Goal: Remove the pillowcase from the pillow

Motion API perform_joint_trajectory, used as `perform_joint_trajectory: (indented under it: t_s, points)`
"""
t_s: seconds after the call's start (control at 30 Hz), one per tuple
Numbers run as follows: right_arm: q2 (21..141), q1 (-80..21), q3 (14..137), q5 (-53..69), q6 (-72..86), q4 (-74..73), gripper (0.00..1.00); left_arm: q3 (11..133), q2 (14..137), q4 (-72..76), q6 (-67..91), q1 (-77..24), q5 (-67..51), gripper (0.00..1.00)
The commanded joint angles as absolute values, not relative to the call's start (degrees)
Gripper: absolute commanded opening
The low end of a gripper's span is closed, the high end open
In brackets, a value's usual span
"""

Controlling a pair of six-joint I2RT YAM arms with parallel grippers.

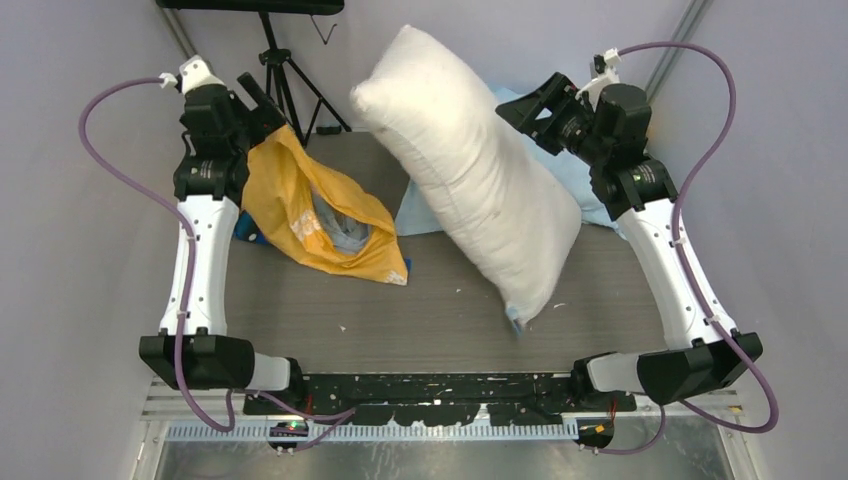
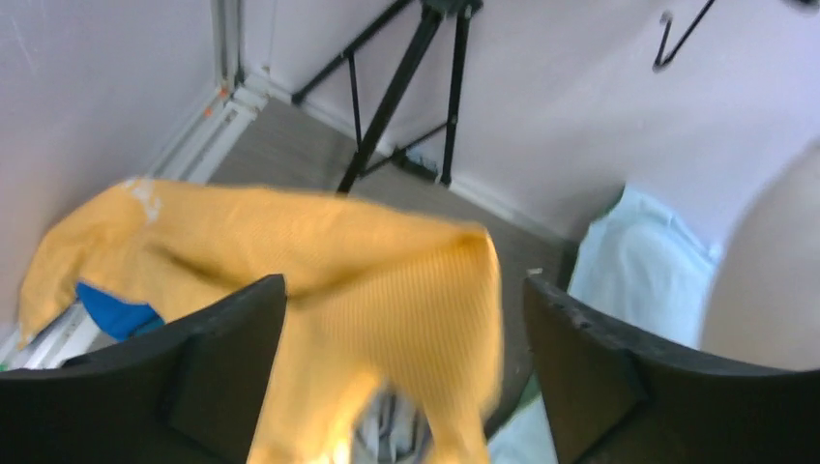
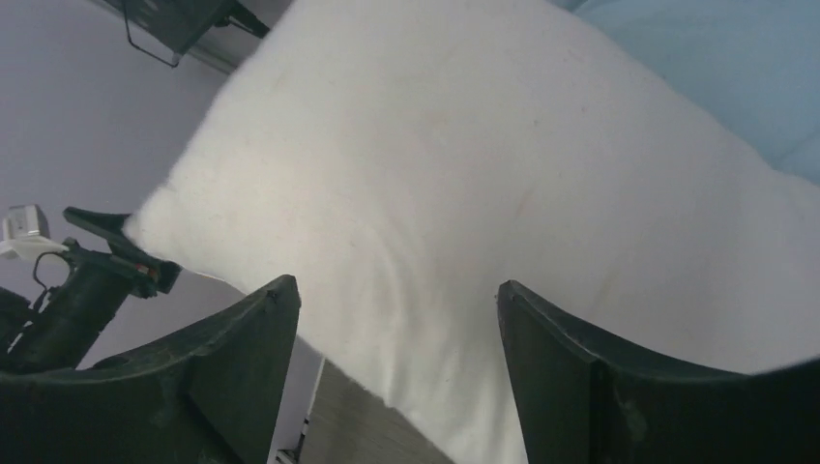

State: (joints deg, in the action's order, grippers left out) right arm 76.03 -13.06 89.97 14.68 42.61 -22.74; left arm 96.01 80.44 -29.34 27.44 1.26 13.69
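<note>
Top external shows the bare pillow [image 1: 470,170] slanting from the table's [image 1: 440,320] far middle toward its near right, beside the right tool [image 1: 520,105], and the pillowcase [image 1: 300,205] heaped far left under the left tool [image 1: 262,100], both tools open and empty.

Counting from here | one plump white rectangular pillow [image 1: 470,170] | one orange-yellow fabric pillowcase [image 1: 300,205] | one pale light-blue cloth [image 1: 418,215] | one black metal tripod [image 1: 285,75] | two white-and-black robot arms [image 1: 205,260] [image 1: 665,265] | two purple cables [image 1: 100,130] [image 1: 715,120]
</note>
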Motion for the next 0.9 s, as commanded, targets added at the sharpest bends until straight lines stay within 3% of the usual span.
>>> perform_joint_trajectory:
  t_s: [0.0,0.23,0.57,0.73,0.87]
  points:
    - [71.85,-13.39,85.53,16.47,43.22,-17.60,0.82,87.68,74.88,-30.08,25.45,1.56,6.92,0.99]
    - [63.67,-13.36,73.29,-4.89,38.68,-19.62,0.82,67.53,61.94,-22.14,23.73,1.58,3.94,1.00]
    - [45.33,-13.39,43.19,-19.45,23.05,-5.79,0.86,39.14,48.22,-4.02,24.86,1.57,11.50,1.00]
    - [45.77,-13.42,34.14,-27.36,17.03,1.51,0.88,28.83,48.46,8.34,23.91,1.58,16.15,1.00]
    - [49.33,-13.31,30.42,-24.02,9.07,9.12,0.87,23.75,53.94,16.31,20.92,1.58,13.81,1.00]
